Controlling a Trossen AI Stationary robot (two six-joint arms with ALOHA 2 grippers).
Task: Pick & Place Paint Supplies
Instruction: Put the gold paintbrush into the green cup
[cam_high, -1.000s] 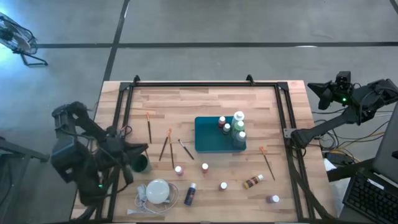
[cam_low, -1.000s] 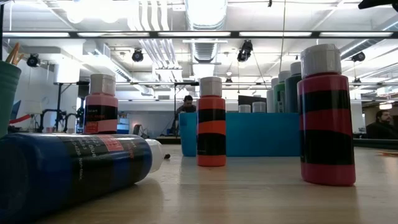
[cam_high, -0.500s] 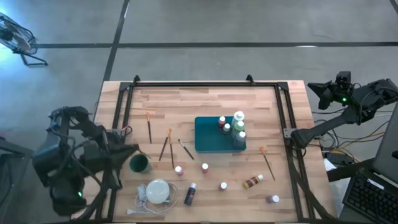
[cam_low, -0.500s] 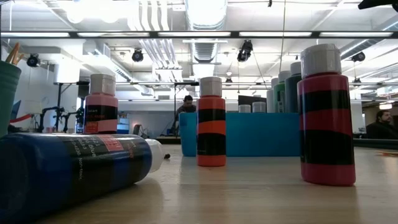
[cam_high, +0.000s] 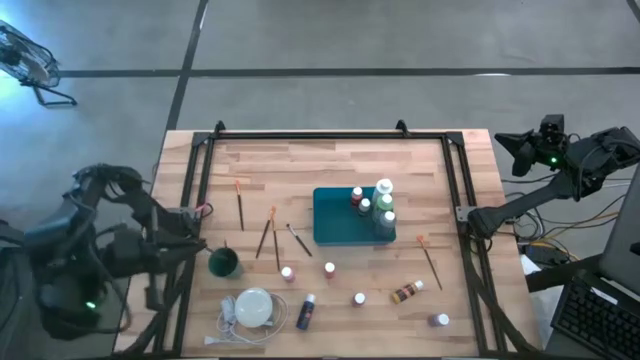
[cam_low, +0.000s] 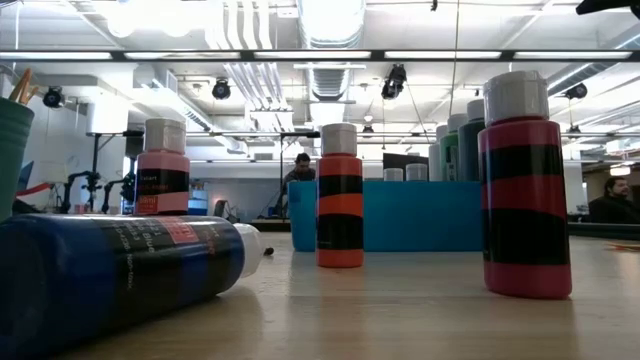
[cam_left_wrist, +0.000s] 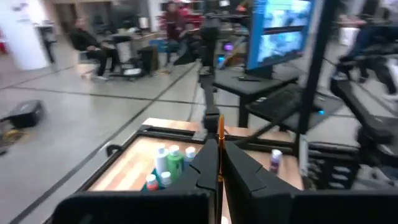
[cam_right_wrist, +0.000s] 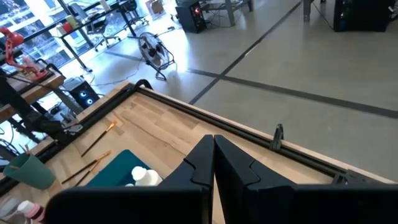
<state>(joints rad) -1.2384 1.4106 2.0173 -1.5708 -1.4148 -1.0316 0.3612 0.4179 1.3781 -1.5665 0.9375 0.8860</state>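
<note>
Wooden tabletop, both arms at its sides, sorting only part done.

Jaws shut on a thin orange-tipped paintbrush on the left gripper, which is moving over the table's left side; jaws pressed together and holding nothing on the right gripper (cam_right_wrist: 213, 163), parked beyond its own table edge. Four or so paint bottles (cam_high: 376, 205) stand in the teal tray (cam_high: 332, 225), and a green cup (cam_high: 224, 263) near the left edge seems to hold brush handles (the low view shows tips above its rim). Still loose on the wood: brushes (cam_high: 268, 236) beside the tray, another brush (cam_high: 431, 259) to its right, and scattered bottles (cam_high: 407, 292) along the near side, so I judge most of the job remains.
</note>
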